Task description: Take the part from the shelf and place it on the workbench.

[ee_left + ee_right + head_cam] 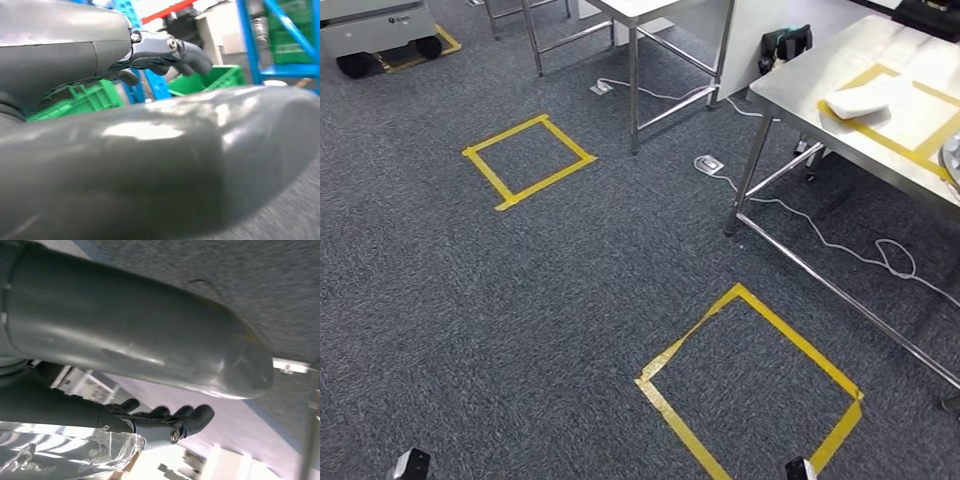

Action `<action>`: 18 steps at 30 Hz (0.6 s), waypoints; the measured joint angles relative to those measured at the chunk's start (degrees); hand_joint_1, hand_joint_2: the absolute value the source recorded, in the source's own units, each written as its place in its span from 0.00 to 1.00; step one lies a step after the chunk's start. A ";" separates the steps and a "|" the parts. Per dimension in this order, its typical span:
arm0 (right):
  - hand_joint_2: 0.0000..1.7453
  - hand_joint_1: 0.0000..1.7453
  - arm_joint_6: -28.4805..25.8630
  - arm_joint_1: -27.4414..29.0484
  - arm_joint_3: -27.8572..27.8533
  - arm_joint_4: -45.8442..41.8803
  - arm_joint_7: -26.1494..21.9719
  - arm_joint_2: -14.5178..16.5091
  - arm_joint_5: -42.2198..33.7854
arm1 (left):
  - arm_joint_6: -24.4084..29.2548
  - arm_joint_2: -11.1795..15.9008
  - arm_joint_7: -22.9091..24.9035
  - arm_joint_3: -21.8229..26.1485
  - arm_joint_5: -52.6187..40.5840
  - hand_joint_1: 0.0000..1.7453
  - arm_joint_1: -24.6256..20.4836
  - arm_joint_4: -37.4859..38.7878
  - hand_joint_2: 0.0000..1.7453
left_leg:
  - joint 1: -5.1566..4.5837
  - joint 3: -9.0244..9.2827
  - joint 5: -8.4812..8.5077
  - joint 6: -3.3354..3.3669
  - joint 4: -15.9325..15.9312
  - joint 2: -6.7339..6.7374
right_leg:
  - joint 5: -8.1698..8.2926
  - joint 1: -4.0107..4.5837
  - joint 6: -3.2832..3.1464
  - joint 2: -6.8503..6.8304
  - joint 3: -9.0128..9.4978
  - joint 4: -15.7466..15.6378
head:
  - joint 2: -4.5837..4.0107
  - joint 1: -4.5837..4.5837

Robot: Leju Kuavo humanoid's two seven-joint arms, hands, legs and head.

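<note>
Head view. Grey carpet [546, 300] wide and open across the middle, nothing standing on it there. Near tape square [803, 345] low on the right, one corner close under the workbench's long floor rail. Far tape square [546, 181] up on the left, well apart from the first, with bare carpet all round. Steel workbench [807, 88] along the right edge, its front corner leg set down near a floor socket [709, 164]. White cable [841, 245] trailing from that socket under the bench and looping on the carpet beside the rail. On the bench top, a yellow tape frame [893, 145]; flat white piece [860, 100] lying at the frame's near-left corner, partly over the tape, not far from the bench edge. Whether this is the part: cannot tell. Second table [633, 90] farther back, legs on the carpet. Wheeled cart [373, 30] at the far left corner.

Left wrist view. Left hand [124, 115] close up, thick thumb across the foreground, dark fingers [188, 52] stretched out and apart from the thumb, nothing between them. Behind, a blue shelf frame [249, 45] with green crates [211, 79] in it.

Right wrist view. Right hand [132, 340] likewise spread, fingers [188, 417] straight and clear of the thumb, nothing gripped. Crinkled clear plastic [68, 450] just beyond the backs of the fingers; touching or not, cannot tell.
</note>
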 joint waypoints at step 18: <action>0.00 0.00 -0.02 -0.46 -4.09 2.52 -0.58 0.83 0.07 | -0.03 -0.22 0.86 -0.69 0.08 0.00 1.51 -4.95 0.00 | -0.49 -6.30 -5.90 -1.62 11.45 -2.41 | 4.03 0.78 -2.93 3.74 0.82 -3.91 | 0.00 0.00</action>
